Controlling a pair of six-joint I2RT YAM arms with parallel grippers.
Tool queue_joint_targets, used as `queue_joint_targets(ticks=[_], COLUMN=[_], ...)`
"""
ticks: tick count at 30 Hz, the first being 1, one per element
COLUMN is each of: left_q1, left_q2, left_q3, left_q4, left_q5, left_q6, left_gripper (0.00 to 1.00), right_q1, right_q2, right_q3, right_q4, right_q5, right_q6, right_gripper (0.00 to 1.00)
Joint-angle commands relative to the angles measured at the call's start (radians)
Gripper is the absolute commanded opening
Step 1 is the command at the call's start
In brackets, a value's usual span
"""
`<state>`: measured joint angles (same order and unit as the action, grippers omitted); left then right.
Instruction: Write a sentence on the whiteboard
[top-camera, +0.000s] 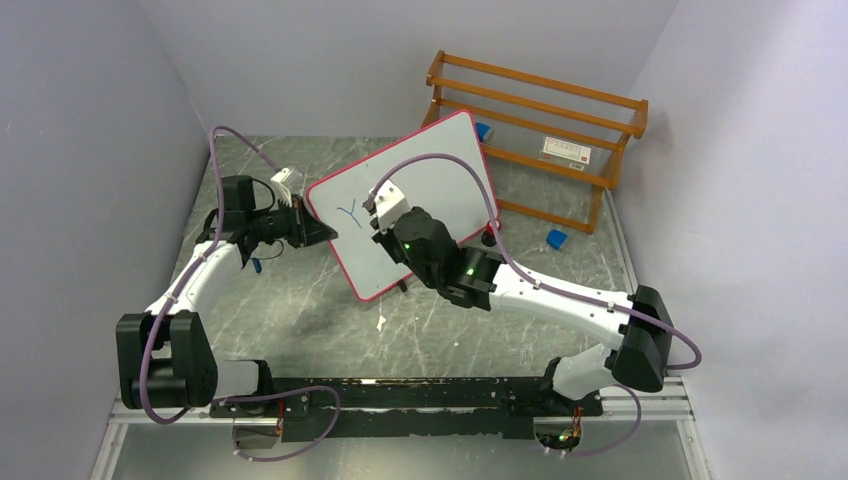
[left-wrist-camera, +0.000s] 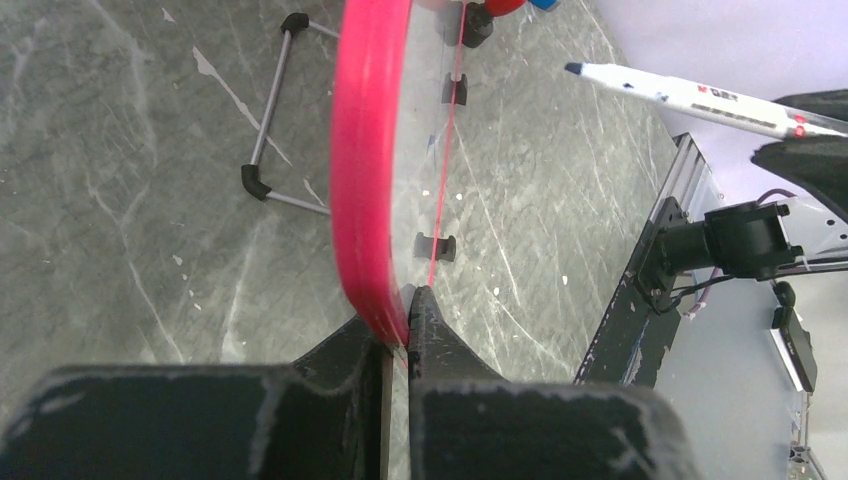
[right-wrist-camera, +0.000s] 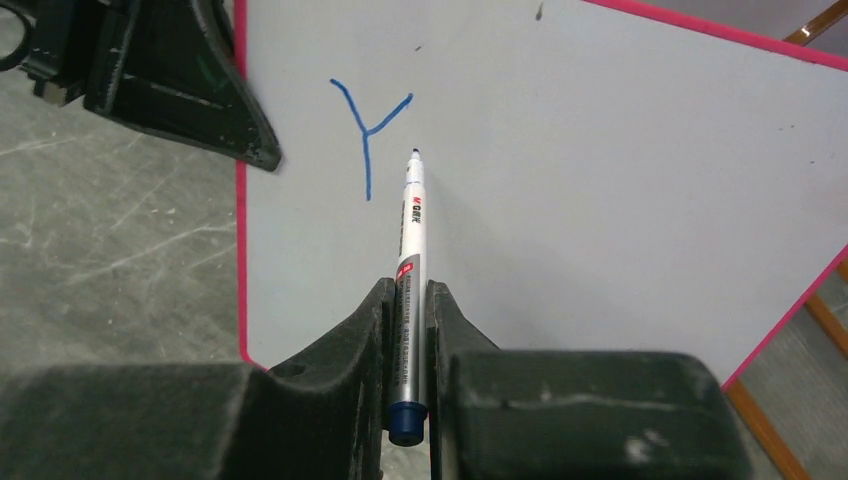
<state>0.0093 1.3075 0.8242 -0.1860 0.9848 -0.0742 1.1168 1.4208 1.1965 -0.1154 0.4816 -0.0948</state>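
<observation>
While the left end effector (left-wrist-camera: 404, 322) is clamped on the pink frame of the whiteboard (top-camera: 345, 250), holding it tilted on the tabletop (top-camera: 300, 320), the right end effector (right-wrist-camera: 408, 300) grips the marker (right-wrist-camera: 413, 220), its tip just right of the sentence (right-wrist-camera: 367, 130), so far a lone "Y". Advised: light, even pressure; next letter level and closely spaced.

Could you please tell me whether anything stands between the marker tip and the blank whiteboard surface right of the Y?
Nothing visible does. The marker in the right gripper points at bare whiteboard just right of the Y; the left gripper clamps the whiteboard's edge, well aside.
</observation>
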Motion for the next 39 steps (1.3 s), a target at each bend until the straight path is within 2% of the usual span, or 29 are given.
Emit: queue_joint_targets(ticks=[1, 10, 25, 39], left_q1=[-0.030, -0.031, -0.032, -0.032], left_q2=[0.023, 0.028, 0.029, 0.032], left_q3=[0.004, 0.006, 0.004, 0.005], left_q4=[-0.038, -0.038, -0.036, -0.037], left_q5=[-0.103, -0.101, -0.098, -0.094], left_q6=[0.099, 0.100, 0.096, 0.096], left_gripper=[0.05, 0.05, 0.05, 0.05], right_q1=[-0.027, -0.054, -0.054, -0.054], right_q2=[-0.004, 0.010, 0.059, 0.081], right_q3=[-0.036, -0.052, -0.023, -0.010], right_q4=[0.070, 0.109, 0.079, 0.097], right_q5=[0.019, -0.014, -0.053, -0.041], right_q6=[-0.011, 0.001, 0.006, 0.010], right_gripper=[0.00, 0.00, 0.00, 0.00])
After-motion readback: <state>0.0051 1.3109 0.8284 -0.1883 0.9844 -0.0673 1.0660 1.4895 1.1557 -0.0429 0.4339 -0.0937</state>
